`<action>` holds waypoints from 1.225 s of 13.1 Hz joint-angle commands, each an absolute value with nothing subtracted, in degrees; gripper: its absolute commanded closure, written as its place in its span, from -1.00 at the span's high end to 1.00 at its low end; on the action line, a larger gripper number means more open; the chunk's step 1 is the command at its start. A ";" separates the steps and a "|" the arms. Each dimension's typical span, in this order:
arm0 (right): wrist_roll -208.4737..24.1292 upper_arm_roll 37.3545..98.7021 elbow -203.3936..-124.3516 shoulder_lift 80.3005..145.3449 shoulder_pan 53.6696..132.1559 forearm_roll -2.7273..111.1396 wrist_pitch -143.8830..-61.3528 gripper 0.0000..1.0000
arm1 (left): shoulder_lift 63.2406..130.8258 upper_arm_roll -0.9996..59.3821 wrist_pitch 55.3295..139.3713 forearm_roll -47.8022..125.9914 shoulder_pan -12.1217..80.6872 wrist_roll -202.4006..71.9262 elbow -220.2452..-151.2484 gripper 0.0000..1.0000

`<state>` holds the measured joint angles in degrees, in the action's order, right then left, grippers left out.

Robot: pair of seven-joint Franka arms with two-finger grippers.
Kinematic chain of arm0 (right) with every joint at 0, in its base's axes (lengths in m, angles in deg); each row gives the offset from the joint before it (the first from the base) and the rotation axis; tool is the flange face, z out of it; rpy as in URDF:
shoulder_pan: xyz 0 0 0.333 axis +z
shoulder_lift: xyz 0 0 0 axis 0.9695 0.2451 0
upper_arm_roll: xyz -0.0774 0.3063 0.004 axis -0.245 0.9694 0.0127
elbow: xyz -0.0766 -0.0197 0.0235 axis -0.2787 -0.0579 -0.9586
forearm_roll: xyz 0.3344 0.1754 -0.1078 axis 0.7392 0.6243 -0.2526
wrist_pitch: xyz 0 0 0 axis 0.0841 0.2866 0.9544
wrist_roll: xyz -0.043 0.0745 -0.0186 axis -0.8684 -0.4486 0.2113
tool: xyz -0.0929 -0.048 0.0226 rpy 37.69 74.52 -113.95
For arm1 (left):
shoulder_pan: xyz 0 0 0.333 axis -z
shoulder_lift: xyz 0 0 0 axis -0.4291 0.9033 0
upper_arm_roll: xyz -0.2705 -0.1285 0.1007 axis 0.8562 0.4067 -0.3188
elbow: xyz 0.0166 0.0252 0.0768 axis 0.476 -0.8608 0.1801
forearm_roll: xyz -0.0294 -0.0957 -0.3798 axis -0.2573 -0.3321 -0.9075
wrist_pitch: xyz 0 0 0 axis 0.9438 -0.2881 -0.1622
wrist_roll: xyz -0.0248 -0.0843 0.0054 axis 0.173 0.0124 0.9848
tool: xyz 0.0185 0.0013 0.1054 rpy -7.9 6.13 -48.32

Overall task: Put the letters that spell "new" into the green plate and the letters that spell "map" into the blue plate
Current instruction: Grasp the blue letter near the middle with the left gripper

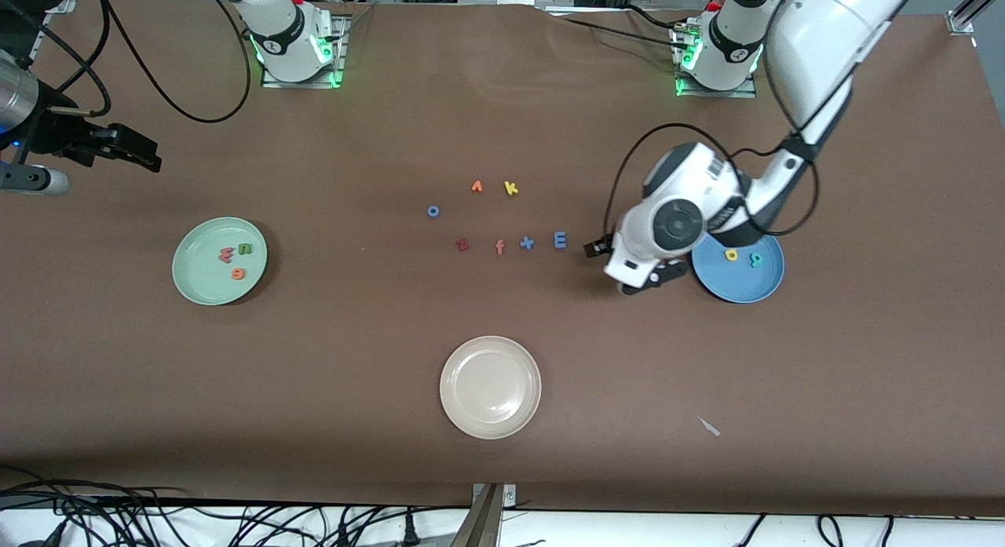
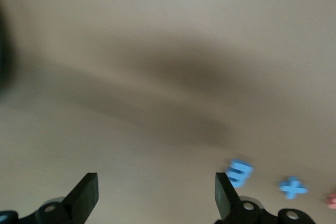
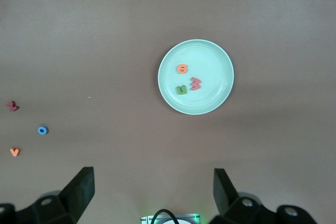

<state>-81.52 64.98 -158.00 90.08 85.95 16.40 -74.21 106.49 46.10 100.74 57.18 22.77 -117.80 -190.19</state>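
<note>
L gripper (image 2: 156,195) is spread wide, holding nothing, over bare table between blue plate (image 1: 738,284) and blue m (image 1: 560,240). R gripper (image 3: 153,192) waits high, also spread, empty. Green plate (image 1: 196,284) has n, e, w in it; blue plate has yellow + teal letters. Blue m lies flat beside blue x (image 1: 527,242).

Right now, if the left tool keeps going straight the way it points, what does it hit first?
Most likely bare table. The left tool, open and empty, points down at plain brown surface between its fingers. The blue m sits just outside one finger, so it looks off the line, though depth is hard to judge.
</note>
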 commanded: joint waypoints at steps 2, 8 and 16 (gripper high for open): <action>-81.08 65.13 -156.26 90.76 85.83 17.01 -73.22 1.00 | 107.35 45.15 108.23 57.14 28.03 -127.15 -191.77 0.85; -81.16 65.39 -156.26 90.68 86.19 16.83 -73.83 1.00 | 112.36 44.26 115.27 71.78 31.38 -139.79 -191.86 0.75; -81.16 65.04 -156.26 90.76 85.66 16.66 -76.64 1.00 | 113.33 44.44 115.36 72.78 32.53 -141.23 -191.24 0.18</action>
<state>-81.45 65.05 -157.54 90.23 86.10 16.41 -76.11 113.05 44.80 115.45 71.49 31.67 -139.65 -191.98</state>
